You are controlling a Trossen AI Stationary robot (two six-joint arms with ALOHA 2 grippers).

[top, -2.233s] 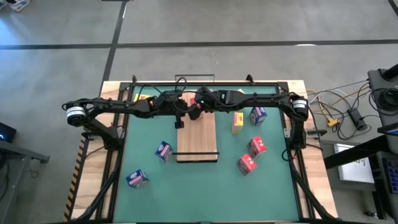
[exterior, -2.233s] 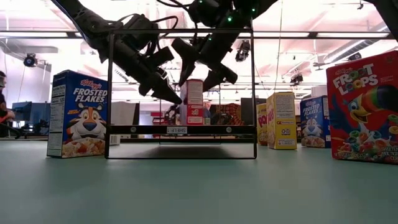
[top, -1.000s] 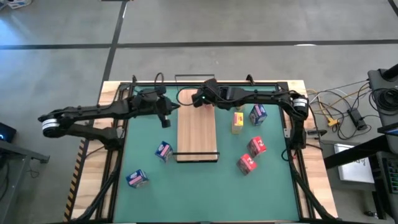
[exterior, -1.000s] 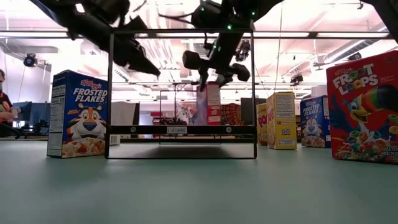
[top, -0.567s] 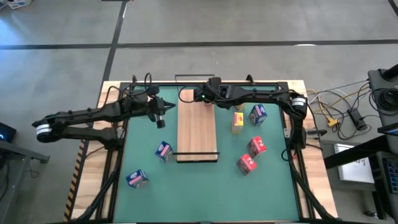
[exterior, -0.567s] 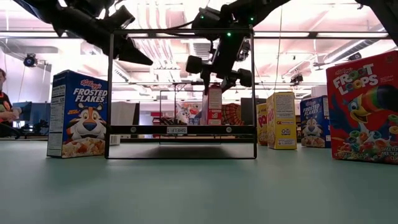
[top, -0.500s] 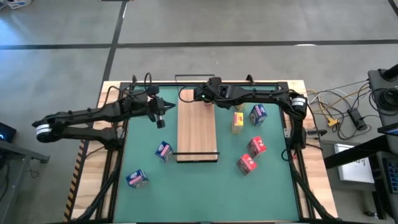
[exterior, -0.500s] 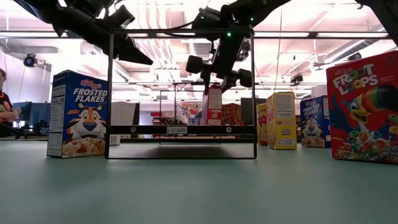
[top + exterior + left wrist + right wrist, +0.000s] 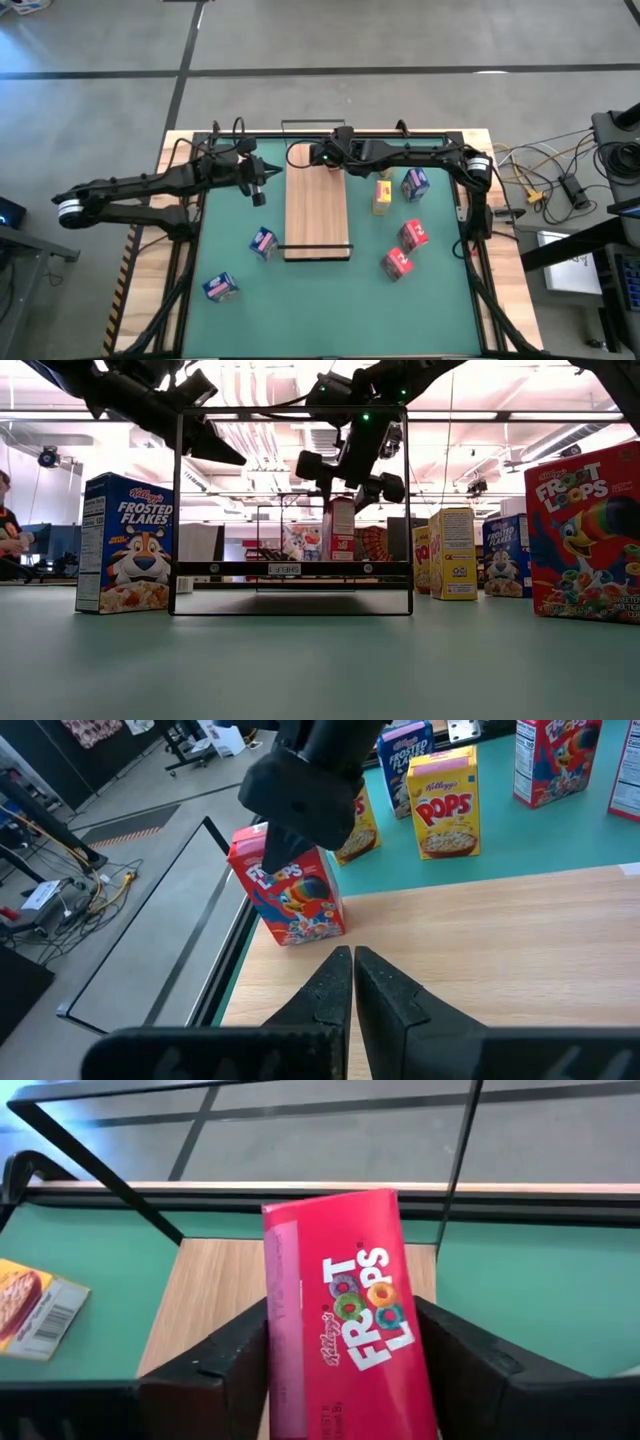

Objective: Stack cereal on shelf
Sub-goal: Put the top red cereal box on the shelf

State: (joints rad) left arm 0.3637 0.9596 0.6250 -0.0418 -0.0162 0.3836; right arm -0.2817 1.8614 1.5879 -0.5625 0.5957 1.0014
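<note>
Red Froot Loops box (image 9: 345,1315) stands upright at the shelf's (image 9: 316,215) far end, near its edge. Right hand (image 9: 322,156) sits over it, fingers (image 9: 215,1370) either side, spread wider than the box — can't tell if they touch. Left hand (image 9: 258,196) clenched, empty, hovering over the green mat (image 9: 300,300) left of the shelf. Rest of the board is bare. On the bench: Frosted Flakes (image 9: 125,542), yellow Pops (image 9: 452,553), another Froot Loops (image 9: 585,532).
</note>
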